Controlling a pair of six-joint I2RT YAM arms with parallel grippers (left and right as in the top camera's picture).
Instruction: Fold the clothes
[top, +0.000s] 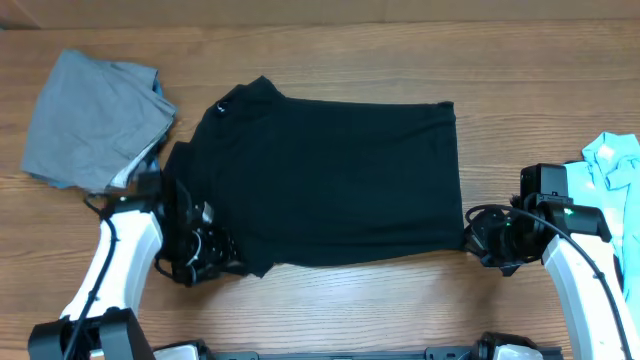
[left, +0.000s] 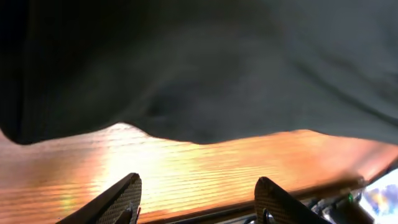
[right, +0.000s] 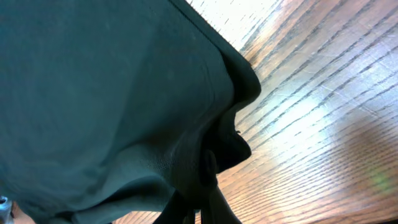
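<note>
Right hand (right: 202, 183) pinching black shirt (top: 340, 180), left hand (left: 198, 190) spread

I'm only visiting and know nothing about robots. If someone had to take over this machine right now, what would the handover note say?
Left fingers: open and empty, low over the table by the black shirt's left end.
Right fingers: shut on the shirt's corner nearest the right arm.
Things: black shirt spread across the middle of the table; grey garment at upper left; light-blue garment at the right edge.
Done: shirt laid out; no finished fold shows.
Left: fold the shirt, then probably the others.
</note>
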